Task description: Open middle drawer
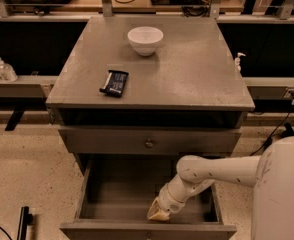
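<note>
Now middle drawer (119,194) pulled out — claw (158,213) inside near front; grip state unclear.

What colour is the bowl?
The bowl is white, camera view; the gripper sits inside the open middle drawer.

Claw (159,214) low inside the middle drawer (116,198) (standing open).

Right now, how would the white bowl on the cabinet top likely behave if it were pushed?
The white bowl looks rigid and probably ceramic, so likely fragile. Its low, wide shape on the flat cabinet top suggests it would slide rather than tip. The gripper sits low inside the open middle drawer, away from it.
</note>
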Controlling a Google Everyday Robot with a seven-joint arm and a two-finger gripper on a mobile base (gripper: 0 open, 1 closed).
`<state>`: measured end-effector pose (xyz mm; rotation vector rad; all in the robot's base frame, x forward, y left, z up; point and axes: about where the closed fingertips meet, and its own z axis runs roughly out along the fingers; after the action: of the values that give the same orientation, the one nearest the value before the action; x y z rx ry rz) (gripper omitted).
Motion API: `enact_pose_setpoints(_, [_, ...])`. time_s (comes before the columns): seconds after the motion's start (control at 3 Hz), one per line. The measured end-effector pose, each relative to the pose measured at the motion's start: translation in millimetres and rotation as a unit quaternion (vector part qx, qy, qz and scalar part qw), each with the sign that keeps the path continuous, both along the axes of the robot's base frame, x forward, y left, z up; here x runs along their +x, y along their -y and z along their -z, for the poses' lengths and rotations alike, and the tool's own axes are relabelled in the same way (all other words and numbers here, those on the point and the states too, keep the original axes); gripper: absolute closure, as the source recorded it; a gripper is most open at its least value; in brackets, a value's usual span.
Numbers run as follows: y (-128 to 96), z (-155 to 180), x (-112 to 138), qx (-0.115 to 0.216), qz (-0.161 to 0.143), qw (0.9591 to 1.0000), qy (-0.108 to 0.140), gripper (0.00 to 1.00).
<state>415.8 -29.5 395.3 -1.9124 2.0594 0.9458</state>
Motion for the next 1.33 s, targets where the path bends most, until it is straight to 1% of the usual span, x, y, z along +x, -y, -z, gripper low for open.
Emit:
enact_pose_setpoints(0.33, [-0.7,-6.4,-6.1,0.011,-0.009,0.9999,-0.004,1.0])
enact_pose_setpoints(0.67, [-0.7,-6.4,-6.1,0.011,-0.009,0.9999,-0.005,1.0])
enact_pose_setpoints(1.0, [-0.9,-8.4,-11.5,0.019,-0.014,0.9996,-0.015,1.0])
enact_pose_setpoints(1.33, [-0.9,-8.4,-11.4,0.019,-0.014,0.9996,-0.015,1.0])
